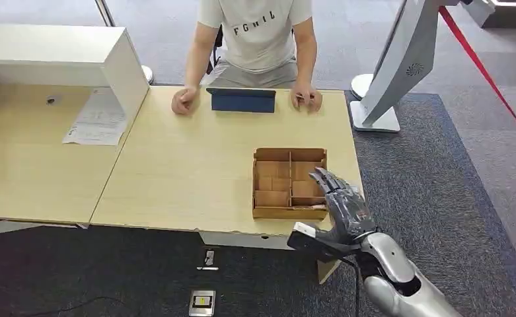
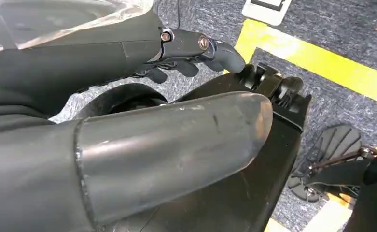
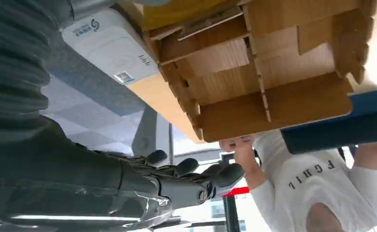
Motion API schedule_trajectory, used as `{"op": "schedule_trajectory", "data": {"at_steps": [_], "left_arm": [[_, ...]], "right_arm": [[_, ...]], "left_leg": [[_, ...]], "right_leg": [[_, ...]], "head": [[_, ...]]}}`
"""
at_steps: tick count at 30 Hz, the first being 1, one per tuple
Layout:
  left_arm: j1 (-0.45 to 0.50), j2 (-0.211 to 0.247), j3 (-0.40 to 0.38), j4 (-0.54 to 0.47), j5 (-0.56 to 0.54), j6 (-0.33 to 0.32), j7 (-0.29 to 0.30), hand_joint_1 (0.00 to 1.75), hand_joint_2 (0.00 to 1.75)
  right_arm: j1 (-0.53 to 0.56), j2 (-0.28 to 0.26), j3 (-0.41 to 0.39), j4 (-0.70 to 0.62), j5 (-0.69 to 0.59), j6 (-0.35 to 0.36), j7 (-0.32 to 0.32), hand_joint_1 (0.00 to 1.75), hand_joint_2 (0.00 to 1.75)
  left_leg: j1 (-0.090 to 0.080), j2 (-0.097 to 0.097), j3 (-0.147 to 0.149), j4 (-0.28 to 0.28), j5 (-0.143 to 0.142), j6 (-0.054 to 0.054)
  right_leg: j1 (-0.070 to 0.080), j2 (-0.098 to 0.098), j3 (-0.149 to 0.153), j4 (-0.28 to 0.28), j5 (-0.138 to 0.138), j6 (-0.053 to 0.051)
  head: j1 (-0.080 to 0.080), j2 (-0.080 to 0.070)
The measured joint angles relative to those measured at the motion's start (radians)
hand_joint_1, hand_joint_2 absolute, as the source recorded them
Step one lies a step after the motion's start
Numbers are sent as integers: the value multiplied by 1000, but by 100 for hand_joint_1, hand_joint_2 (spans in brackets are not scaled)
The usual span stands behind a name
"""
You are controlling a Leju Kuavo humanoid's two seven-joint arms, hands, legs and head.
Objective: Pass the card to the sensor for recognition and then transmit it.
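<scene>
Wooden table (image 1: 176,172): divided cardboard box (image 1: 289,183), blue tablet (image 1: 242,100).

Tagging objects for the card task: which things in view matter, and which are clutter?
Job: right robot hand, empty, beside the divided box; white device, likely the sensor.
Clutter: blue case, paper, white shelf, white stand.

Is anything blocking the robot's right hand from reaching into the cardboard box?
Nothing visible does. The right hand hangs over the near right corner of the cardboard box, fingers spread. The box is open on top; only its dividers cross inside. I can't make out a card.
</scene>
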Motion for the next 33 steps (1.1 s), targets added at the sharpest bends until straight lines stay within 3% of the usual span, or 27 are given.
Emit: {"op": "schedule_trajectory", "data": {"at_steps": [9,33], "left_arm": [[0,0,0,0,12,9,0,0,0],[0,0,0,0,18,11,5,0,0]], "right_arm": [[0,28,14,13,13,0,41,0,175],[0,109,45,73,63,-24,40,0,175]], "left_leg": [[0,0,0,0,0,0],[0,0,0,0,0,0]], "right_leg": [[0,0,0,0,0,0],[0,0,0,0,0,0]], "head": [[0,0],[0,0]]}}
